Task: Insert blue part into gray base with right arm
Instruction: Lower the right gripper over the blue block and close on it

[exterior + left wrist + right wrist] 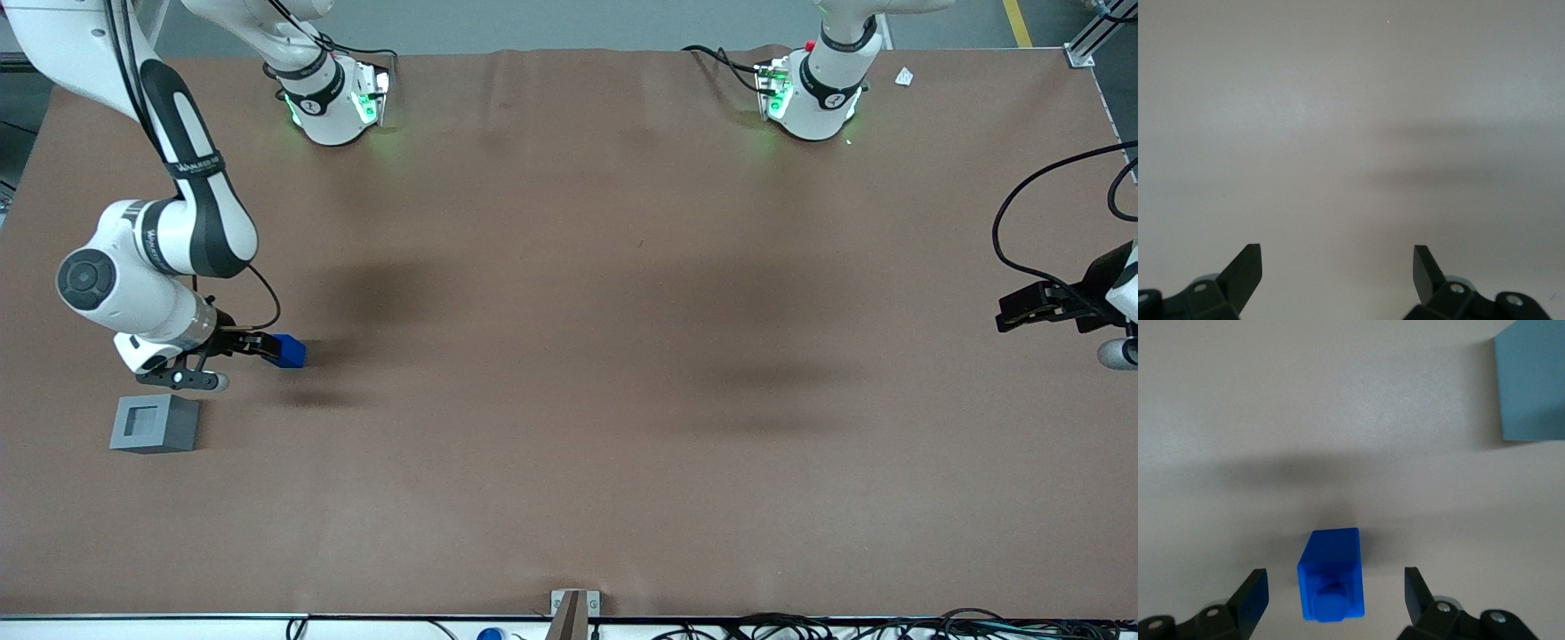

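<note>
Blue part [286, 350] sits on the brown table [569, 373] toward the working arm's end, resting on the cloth with its raised stub [1331, 603] turned toward the wrist camera; the right arm [169, 240] reaches down from above it, elbow bent, wrist over the surface; its gripper [260, 347] is still well above the block, and in the right wrist view the gripper [1331, 593] has its black fingers [1253, 593] spread wide, one on each side of the blue part with a clear gap of table showing between each fingertip and the block's flanks, so nothing is pinched yet; the block lies below the jaws, not touching either of them as far as that view shows; a soft shadow of the arm falls across the cloth just past the block; the gray base [154, 424] stands nearer to the front camera than the gripper, near the blue part but apart from it, upright with the square recess [141, 420] in its top face open and unfilled; a corner of the gray base [1531, 383] also shows in the right wrist view, well apart from the blue part; the blue part is not in the base
</note>
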Robot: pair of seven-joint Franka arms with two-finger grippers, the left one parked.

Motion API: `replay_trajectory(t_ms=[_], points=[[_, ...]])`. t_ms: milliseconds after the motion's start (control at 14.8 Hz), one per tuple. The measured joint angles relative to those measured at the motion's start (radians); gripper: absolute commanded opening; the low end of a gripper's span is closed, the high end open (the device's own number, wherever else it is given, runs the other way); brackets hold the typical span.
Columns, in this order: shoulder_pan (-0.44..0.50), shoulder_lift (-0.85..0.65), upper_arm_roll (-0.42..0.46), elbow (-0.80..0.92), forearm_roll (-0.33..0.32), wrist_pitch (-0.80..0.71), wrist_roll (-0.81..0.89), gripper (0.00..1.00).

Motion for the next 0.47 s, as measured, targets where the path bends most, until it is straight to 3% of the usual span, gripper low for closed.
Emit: replay_trajectory(t_ms=[338,473], points=[[0.007,0.026,0.022,-0.028,0.0,0.037,-0.002,0.85],[0.009,0.03,0.03,-0.03,0.0,0.037,-0.002,0.79]])
